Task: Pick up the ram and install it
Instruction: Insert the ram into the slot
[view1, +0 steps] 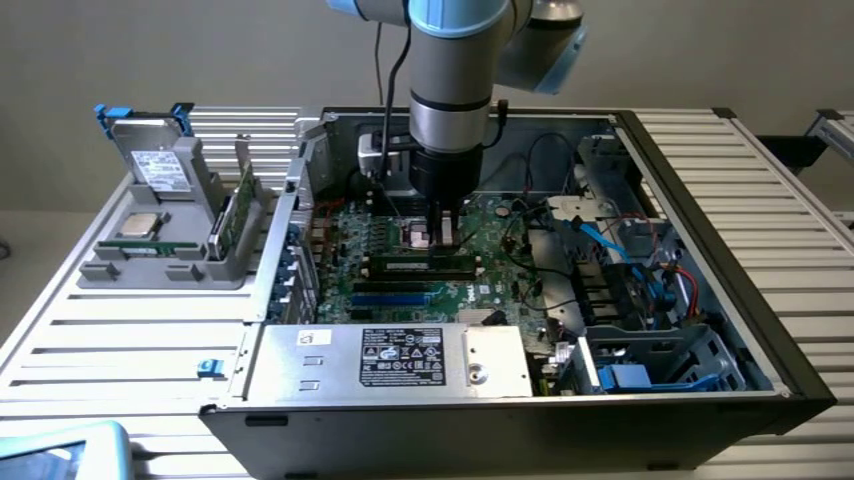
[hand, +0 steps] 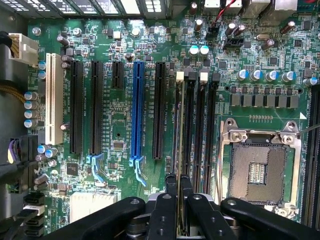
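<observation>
Arm is reaching straight down into the open computer case (view1: 694, 250), which is lying on the slatted table (view1: 120, 340). Gripper (view1: 447, 232) is hanging low over the motherboard (hand: 120, 125), just to the exterior view's right of the processor socket (view1: 422, 234).

In the wrist view the gripper (hand: 178, 182) is standing narrow, fingers (hand: 170, 200) pinching the ram (hand: 179, 140). The ram is showing edge-on, lined up along the first black memory slot (hand: 190, 125), between the expansion slots and the processor socket (hand: 260, 165). Whether it is seated, I cannot tell.

Gray holder (view1: 160, 265) is sitting on the table at the exterior view's left, well apart from the gripper.
</observation>
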